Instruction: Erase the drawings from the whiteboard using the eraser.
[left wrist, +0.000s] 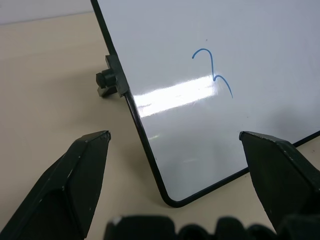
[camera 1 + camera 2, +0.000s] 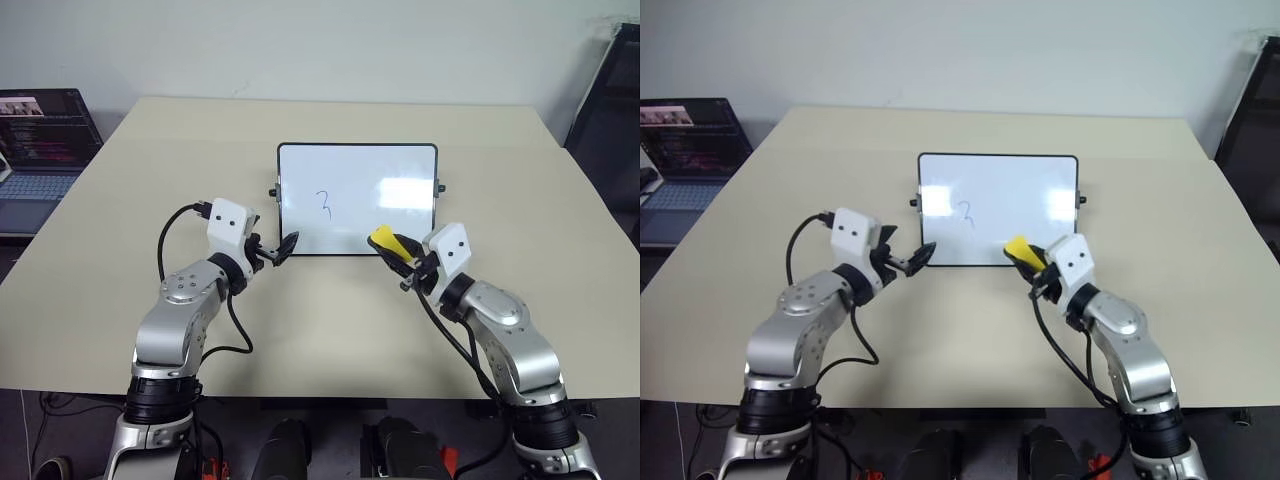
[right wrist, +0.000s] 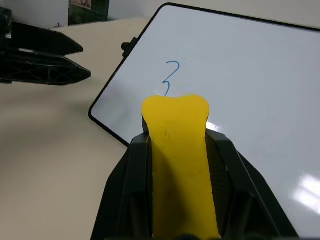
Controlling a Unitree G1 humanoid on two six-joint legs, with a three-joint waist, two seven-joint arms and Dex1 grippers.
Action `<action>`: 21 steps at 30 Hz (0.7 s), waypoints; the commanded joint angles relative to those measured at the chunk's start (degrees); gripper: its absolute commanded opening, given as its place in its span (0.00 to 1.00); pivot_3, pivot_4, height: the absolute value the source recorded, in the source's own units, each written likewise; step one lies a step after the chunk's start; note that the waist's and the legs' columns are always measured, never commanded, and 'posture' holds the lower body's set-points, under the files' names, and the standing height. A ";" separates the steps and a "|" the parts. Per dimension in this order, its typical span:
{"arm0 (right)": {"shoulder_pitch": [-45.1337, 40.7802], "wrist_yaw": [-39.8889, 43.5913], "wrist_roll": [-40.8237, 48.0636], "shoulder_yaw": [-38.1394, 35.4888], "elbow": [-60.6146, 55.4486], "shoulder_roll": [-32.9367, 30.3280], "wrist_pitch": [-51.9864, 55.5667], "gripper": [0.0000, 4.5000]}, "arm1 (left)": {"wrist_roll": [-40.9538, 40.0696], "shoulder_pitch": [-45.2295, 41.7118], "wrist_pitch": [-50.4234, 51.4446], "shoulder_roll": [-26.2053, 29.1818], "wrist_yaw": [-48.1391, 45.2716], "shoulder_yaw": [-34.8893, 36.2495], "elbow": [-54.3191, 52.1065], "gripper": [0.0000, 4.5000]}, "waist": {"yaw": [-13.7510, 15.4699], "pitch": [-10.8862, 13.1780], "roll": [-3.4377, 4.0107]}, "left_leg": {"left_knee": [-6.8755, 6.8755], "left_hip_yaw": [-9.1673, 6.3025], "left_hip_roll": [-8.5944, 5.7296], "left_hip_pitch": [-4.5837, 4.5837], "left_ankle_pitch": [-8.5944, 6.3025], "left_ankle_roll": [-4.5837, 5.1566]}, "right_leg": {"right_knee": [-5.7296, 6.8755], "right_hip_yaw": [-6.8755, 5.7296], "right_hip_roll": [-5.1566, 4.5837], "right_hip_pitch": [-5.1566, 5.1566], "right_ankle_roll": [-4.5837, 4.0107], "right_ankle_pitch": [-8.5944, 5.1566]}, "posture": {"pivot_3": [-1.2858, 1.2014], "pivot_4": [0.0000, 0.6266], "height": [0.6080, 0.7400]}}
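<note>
Whiteboard (image 2: pixel 357 200) stands tilted back on the table (image 2: pixel 330 320), about mid-table, nearer the far edge than the near one, w/ a knob on each short side. One blue squiggle like a "3" (image 2: pixel 323 205) is left on it, left of centre; the rest of the surface looks clean, apart from glare. Your right claw (image 2: pixel 400 252) is clamped on the yellow eraser (image 2: pixel 386 240), which sticks out past the fingertips and sits just in front of the board's lower edge, right of the mark; contact w/ the board can't be told. Left claw (image 2: pixel 283 249) has its fingers apart, straddling the board's lower left corner w/o gripping it. For this step, I'd steady the board first: close the left claw on that corner frame or press beside it, since the board probably tips or slides under a push. Then bring the eraser across to the mark, keep its wiping face flat on the surface, and make short overlapping strokes w/ light pressure. Watch the glare, as it could hide faint residue.
</note>
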 commanded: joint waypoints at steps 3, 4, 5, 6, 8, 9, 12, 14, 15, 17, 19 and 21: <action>-9.99 0.83 -4.21 3.67 3.83 -2.02 -1.53 0.24 | 1.24 -2.84 -0.18 1.11 0.71 -0.55 -0.47 1.00 | -0.01 0.00 0.00 | 0.00 -0.01 0.00 -0.01 0.00 -0.01 | 0.00 -0.01 0.03 -0.01 0.00 0.00 | 0.52 0.24 1.00; -11.98 0.82 -4.58 4.25 5.14 -1.84 -1.30 0.24 | 1.42 -3.12 -0.21 1.16 0.70 -0.64 -0.10 1.00 | -0.01 0.00 0.00 | 0.00 0.00 0.01 -0.01 0.00 -0.01 | 0.00 -0.01 0.03 -0.01 0.00 0.00 | 0.52 0.24 1.00; -14.59 0.69 -5.01 4.91 7.33 -1.14 -1.13 0.24 | 1.66 -3.40 -0.34 1.33 0.53 -0.83 0.35 1.00 | -0.01 0.00 0.00 | -0.01 0.01 0.01 -0.01 0.00 -0.01 | 0.00 0.00 0.02 -0.02 -0.01 0.00 | 0.52 0.24 1.00; -16.86 0.59 -5.41 5.46 9.49 -0.40 -1.10 0.24 | 1.80 -3.61 -0.46 1.46 0.38 -0.98 0.72 1.00 | -0.16 0.00 0.00 | -0.01 0.01 0.01 -0.01 0.00 -0.01 | -0.01 0.00 0.02 -0.01 0.00 0.00 | 0.52 0.24 1.00; -20.83 0.89 -6.47 6.79 14.12 0.60 -1.77 0.24 | 2.00 -3.94 -0.78 1.72 -0.01 -1.39 1.37 1.00 | -0.14 -0.01 -0.01 | -0.01 0.03 0.01 -0.01 0.00 -0.01 | 0.01 0.00 0.02 -0.03 -0.01 0.01 | 0.52 0.24 1.00; -23.81 1.00 -7.27 7.62 17.80 1.48 -2.53 0.24 | 2.17 -4.09 -1.15 1.94 -0.35 -1.71 1.88 1.00 | -0.11 0.00 -0.01 | 0.00 0.01 0.04 -0.01 0.00 -0.01 | 0.01 -0.01 0.02 -0.03 -0.01 0.01 | 0.52 0.24 1.00; -32.32 1.42 -9.83 9.90 29.00 3.66 -4.86 0.24 | 2.62 -4.33 -2.44 2.24 -1.10 -2.31 3.54 1.00 | -0.16 0.00 -0.01 | -0.01 0.06 0.02 0.00 0.00 -0.01 | 0.01 0.01 0.02 -0.04 -0.02 0.01 | 0.52 0.24 1.00; -36.92 1.97 -11.91 11.69 36.25 4.60 -7.24 0.24 | 2.77 -4.30 -3.24 2.34 -1.42 -2.43 4.51 1.00 | -0.07 0.00 -0.01 | 0.00 0.04 0.02 -0.01 0.00 -0.01 | 0.00 -0.02 0.00 -0.05 -0.03 0.02 | 0.52 0.24 1.00; -38.65 2.04 -13.06 12.53 39.35 4.83 -8.93 0.24 | 2.87 -4.25 -3.58 2.36 -1.56 -2.50 4.82 1.00 | -0.06 -0.01 -0.01 | -0.01 0.05 0.01 -0.02 0.00 -0.01 | 0.01 -0.02 -0.01 -0.07 -0.03 0.02 | 0.52 0.24 1.00; -42.14 1.49 -14.68 13.41 46.35 5.98 -11.96 0.24 | 3.05 -4.07 -4.21 2.40 -1.82 -2.63 5.30 1.00 | -0.02 0.00 -0.01 | -0.02 0.05 0.01 -0.02 0.00 -0.01 | -0.02 -0.03 -0.04 -0.07 -0.03 0.02 | 0.52 0.24 1.00; -44.48 1.43 -15.87 14.07 51.69 6.88 -14.30 0.24 | 3.19 -3.81 -4.65 2.47 -2.05 -2.79 5.43 1.00 | 0.01 0.00 -0.01 | -0.03 0.04 0.00 -0.04 0.00 -0.01 | -0.04 -0.04 -0.05 -0.07 -0.03 0.02 | 0.52 0.24 1.00; -45.96 1.16 -16.96 14.45 55.66 7.48 -16.40 0.24 | 3.33 -3.50 -5.01 2.54 -2.25 -2.82 5.53 1.00 | 0.06 0.00 -0.01 | -0.03 0.04 -0.01 -0.06 0.00 -0.01 | -0.03 -0.04 -0.07 -0.08 -0.03 0.02 | 0.52 0.24 1.00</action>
